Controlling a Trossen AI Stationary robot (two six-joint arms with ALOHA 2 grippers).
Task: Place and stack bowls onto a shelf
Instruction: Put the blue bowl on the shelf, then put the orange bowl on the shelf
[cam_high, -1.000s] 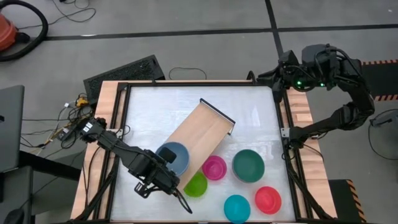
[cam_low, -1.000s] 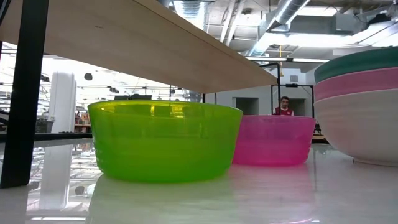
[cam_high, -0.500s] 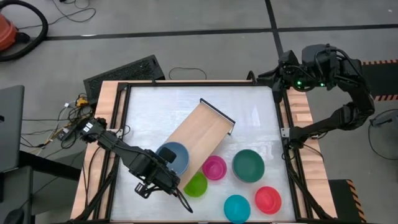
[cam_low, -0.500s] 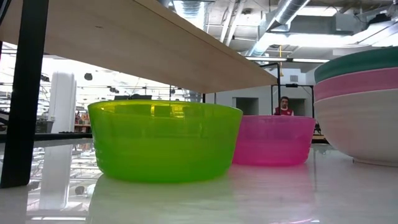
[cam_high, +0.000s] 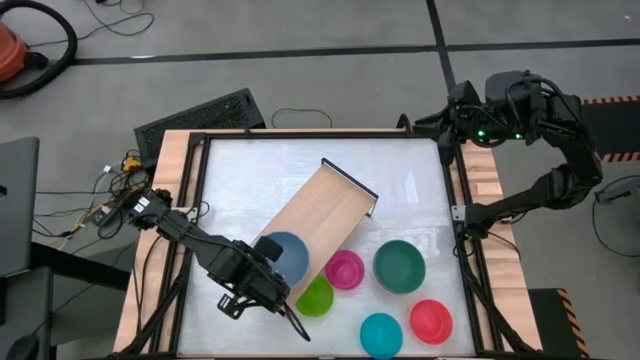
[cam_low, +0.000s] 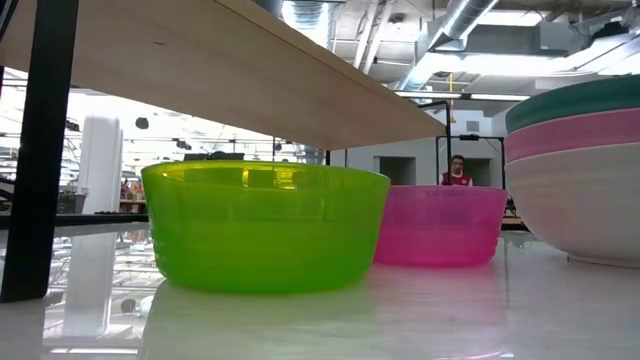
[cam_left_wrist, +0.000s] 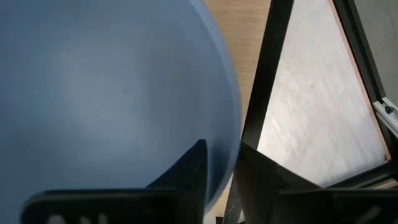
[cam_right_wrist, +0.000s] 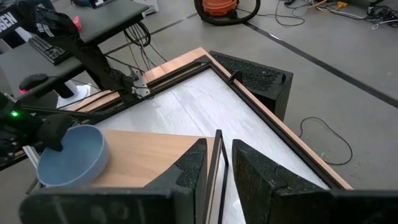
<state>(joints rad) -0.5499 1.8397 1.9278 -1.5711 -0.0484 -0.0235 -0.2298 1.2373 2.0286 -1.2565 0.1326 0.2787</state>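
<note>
The left gripper (cam_high: 268, 268) sits in the lower left of the high view, opening around the rim of the blue bowl (cam_high: 283, 254); in the left wrist view one finger (cam_left_wrist: 186, 180) lies inside the blue bowl's wall and the other outside it. The bowl rests on the lower-left end of the shelf (cam_high: 325, 215), a light-wood board lying diagonally across the middle of the white table (cam_high: 300, 160). Just below that end of the shelf sits the lime green bowl (cam_high: 316, 297), partly under the board, with the magenta bowl (cam_high: 345, 269) beside it to the right. Farther right is the teal bowl (cam_high: 400, 266), which in the low view tops a stack over a pink and a cream white bowl. The cyan bowl (cam_high: 381, 334) and red bowl (cam_high: 431, 320) lie along the bottom edge. The right gripper (cam_high: 440, 127) waits at the table's upper right corner, its fingers (cam_right_wrist: 186, 171) nearly together on nothing.
</note>
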